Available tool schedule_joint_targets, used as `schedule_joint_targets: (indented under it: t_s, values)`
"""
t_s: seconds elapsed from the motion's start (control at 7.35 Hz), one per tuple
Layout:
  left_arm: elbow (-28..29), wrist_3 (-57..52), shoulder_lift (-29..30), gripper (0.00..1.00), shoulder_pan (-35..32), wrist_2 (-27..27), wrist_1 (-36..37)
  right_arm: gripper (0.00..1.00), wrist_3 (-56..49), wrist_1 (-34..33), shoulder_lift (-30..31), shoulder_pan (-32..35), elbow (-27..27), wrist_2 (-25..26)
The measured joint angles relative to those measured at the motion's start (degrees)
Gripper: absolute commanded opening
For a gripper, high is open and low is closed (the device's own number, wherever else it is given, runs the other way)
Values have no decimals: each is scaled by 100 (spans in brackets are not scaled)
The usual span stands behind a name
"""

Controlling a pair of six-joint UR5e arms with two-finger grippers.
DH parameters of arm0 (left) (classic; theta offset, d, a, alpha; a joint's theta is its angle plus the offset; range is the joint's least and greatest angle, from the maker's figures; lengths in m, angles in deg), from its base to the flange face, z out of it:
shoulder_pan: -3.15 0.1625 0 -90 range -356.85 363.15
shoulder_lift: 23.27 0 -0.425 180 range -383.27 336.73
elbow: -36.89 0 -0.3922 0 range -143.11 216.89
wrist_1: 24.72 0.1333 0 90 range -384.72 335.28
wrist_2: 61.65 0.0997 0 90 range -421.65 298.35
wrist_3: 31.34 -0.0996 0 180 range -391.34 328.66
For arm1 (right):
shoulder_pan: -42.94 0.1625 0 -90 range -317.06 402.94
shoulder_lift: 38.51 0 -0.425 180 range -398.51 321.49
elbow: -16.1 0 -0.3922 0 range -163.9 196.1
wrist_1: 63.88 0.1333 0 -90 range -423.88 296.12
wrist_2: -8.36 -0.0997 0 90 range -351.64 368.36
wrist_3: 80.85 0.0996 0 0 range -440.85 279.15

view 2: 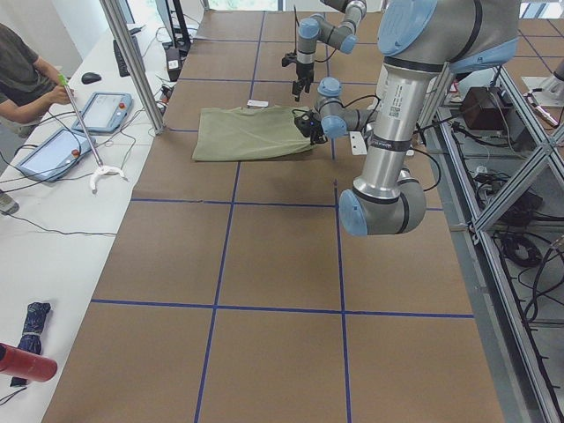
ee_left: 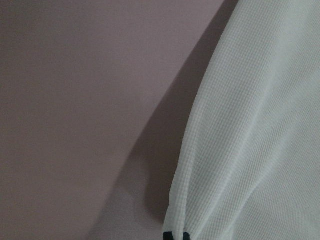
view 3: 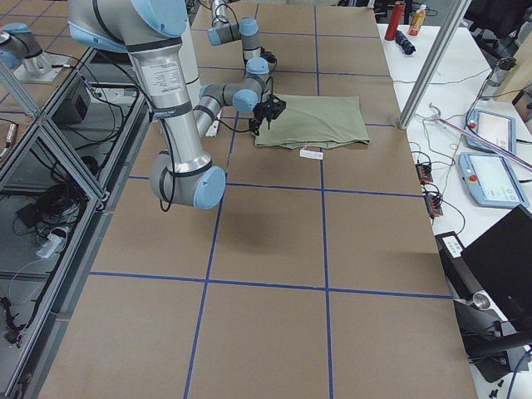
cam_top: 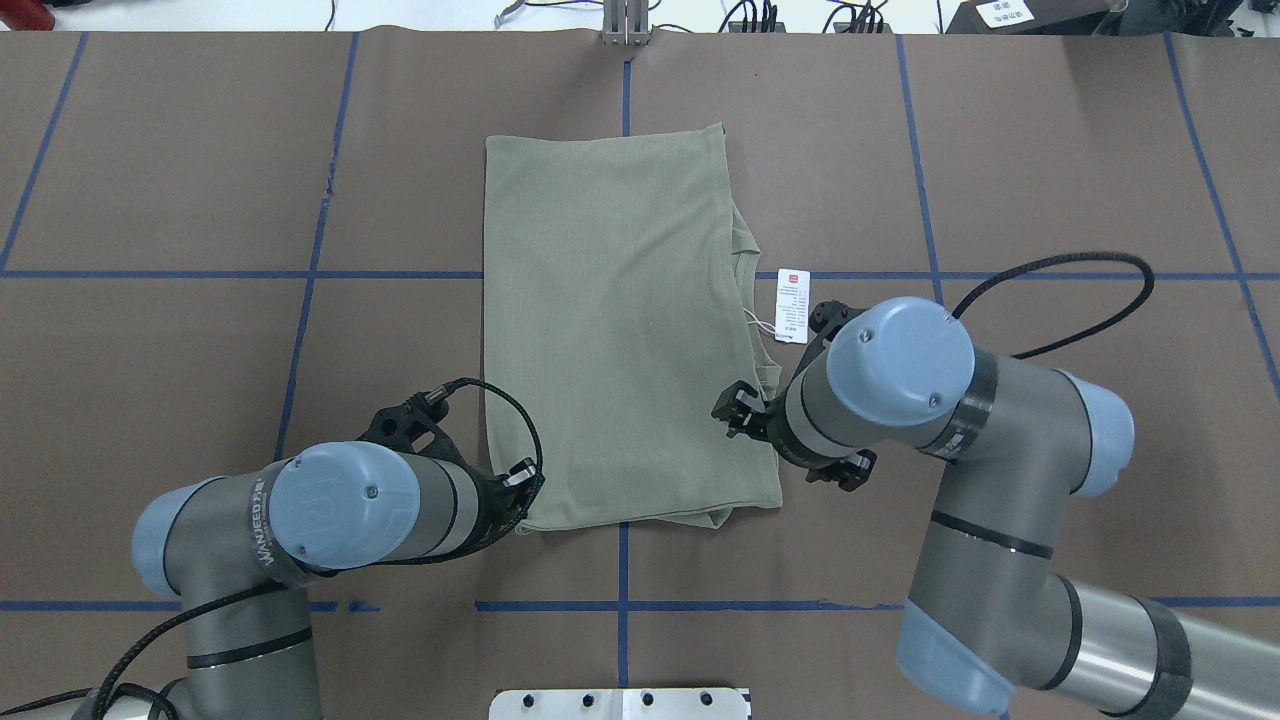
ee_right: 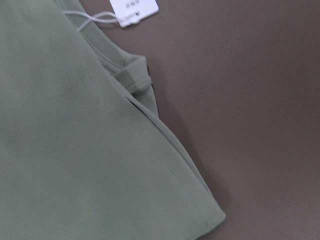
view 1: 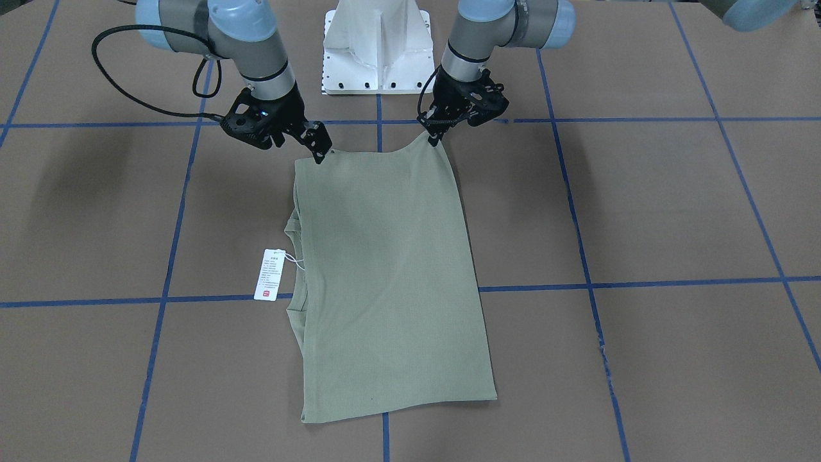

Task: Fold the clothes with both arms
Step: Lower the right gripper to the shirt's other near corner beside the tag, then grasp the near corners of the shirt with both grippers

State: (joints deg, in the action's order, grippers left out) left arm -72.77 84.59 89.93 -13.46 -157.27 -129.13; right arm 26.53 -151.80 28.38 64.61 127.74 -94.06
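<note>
Left hand (view 1: pixel 437 139) is pinched shut on one robot-side corner of the green shirt (view 1: pixel 385 269), holding it just off the table (view 1: pixel 641 212). Its wrist view shows the fingertips (ee_left: pixel 169 235) biting the fabric edge. Right hand (view 1: pixel 321 156) is open above the other end of that same edge, holding nothing. The rest of the shirt lies flat mid-table as a long rectangle, with the neckline poking out on the right arm's side and the white hang tag (view 1: pixel 272 274) just beside it.
</note>
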Motion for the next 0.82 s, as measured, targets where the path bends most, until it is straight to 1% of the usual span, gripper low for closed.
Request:
schedule_joint_targets:
  t_s: [0.27,0.54,0.82]
  values:
    - [-15,0,10,0,0,0,0,100,305,1,-80,-435,-170,513]
    - [-25,0,9,0,0,0,0,100,347,22,-242,-527,-450,662]
    - [-52,0,11,0,0,0,0,100,344,63,-326,-537,-600,703]
